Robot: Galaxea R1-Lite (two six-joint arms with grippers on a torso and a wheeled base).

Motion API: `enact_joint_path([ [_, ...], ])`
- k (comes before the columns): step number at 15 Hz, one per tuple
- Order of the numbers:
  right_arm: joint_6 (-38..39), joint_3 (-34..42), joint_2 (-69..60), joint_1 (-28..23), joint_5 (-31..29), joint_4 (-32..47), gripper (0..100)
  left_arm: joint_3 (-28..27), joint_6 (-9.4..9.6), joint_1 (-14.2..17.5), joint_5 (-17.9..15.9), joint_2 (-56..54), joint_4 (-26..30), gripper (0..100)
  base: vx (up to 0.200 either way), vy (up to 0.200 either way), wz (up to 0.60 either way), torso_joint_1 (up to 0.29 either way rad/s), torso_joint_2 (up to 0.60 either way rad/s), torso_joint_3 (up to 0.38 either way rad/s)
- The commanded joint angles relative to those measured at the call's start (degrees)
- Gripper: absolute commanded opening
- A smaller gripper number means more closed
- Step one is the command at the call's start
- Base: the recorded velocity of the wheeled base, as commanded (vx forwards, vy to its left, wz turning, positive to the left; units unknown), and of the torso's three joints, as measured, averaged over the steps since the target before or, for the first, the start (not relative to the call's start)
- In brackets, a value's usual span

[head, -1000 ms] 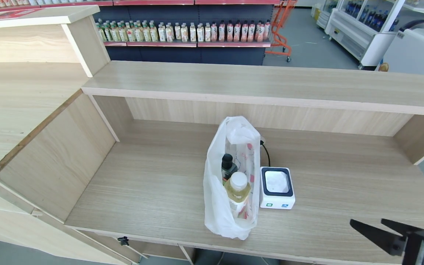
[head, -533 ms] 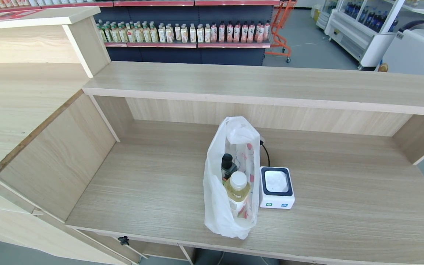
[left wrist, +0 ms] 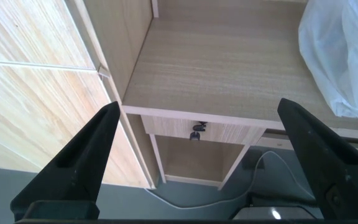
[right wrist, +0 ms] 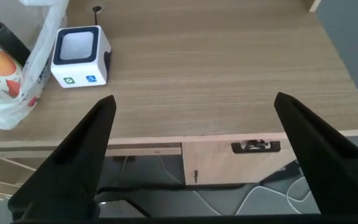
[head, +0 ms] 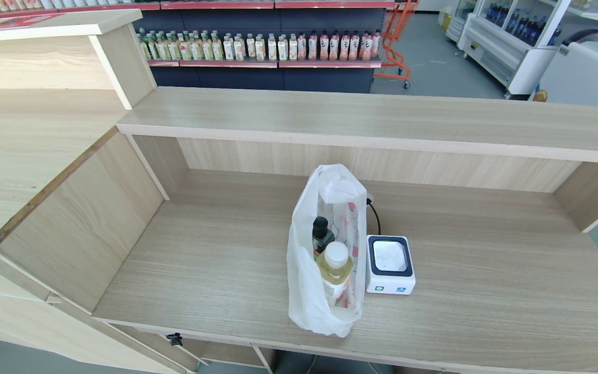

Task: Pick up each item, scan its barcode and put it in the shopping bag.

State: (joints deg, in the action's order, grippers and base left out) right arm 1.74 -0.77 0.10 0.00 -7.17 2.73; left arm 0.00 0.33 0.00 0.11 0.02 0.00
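Observation:
A white plastic shopping bag (head: pixel 309 280) stands on the wooden counter (head: pixel 216 259), holding a yellow-drink bottle with a white cap (head: pixel 336 270) and a dark-capped bottle (head: pixel 321 234). Right beside the bag sits the white barcode scanner (head: pixel 389 264) with its cable running back. My left gripper (left wrist: pixel 201 124) hangs open above the counter's front edge, off the bag's (left wrist: pixel 347 56) left. My right gripper (right wrist: pixel 194 118) is open too, held over the front edge to the right of the scanner (right wrist: pixel 79 55) and the bag (right wrist: pixel 14 74). Nothing is between either pair of fingers.
A raised wooden ledge (head: pixel 371 119) runs behind the counter, with side walls at left (head: pixel 76 218) and right (head: pixel 597 195). A drawer lock (left wrist: pixel 197 131) sits under the front edge. Store shelves of bottles (head: pixel 257 45) and coolers (head: pixel 512 36) stand far behind.
The right gripper, seen at the head view's lower right corner a second ago, has withdrawn out of that view. The bag, bottles and scanner have not moved.

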Motion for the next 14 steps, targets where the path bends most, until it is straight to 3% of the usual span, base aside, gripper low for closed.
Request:
enact_joint_path([
  [1, -0.2, 0.1, -0.1, 0.0, 0.0, 0.6, 100, 0.0, 0.02, -0.1, 0.0, 0.0, 0.0, 100, 0.0, 0.0, 0.0, 0.0, 0.0, 0.0],
  [4, -1.1, 0.1, -0.1, 0.0, 0.0, 0.5, 100, 0.0, 0.02, 0.0, 0.0, 0.0, 0.0, 100, 0.0, 0.0, 0.0, 0.0, 0.0, 0.0],
  [5, -1.1, 0.1, -0.1, 0.0, 0.0, 0.5, 0, 0.0, 0.02, 0.0, 0.1, 0.0, 0.0, 100, 0.0, 0.0, 0.0, 0.0, 0.0, 0.0],
  [12, -1.1, 0.1, -0.1, 0.0, 0.0, 0.7, 0, 0.0, -0.42, -0.1, 0.0, 0.1, 0.0, 100, 0.0, 0.0, 0.0, 0.0, 0.0, 0.0],
  [14, -1.2, 0.1, -0.1, 0.0, 0.0, 0.7, 0, 0.0, -0.07, 0.0, -0.1, 0.2, 0.0, 100, 0.0, -0.2, 0.0, 0.0, 0.0, 0.005],
])
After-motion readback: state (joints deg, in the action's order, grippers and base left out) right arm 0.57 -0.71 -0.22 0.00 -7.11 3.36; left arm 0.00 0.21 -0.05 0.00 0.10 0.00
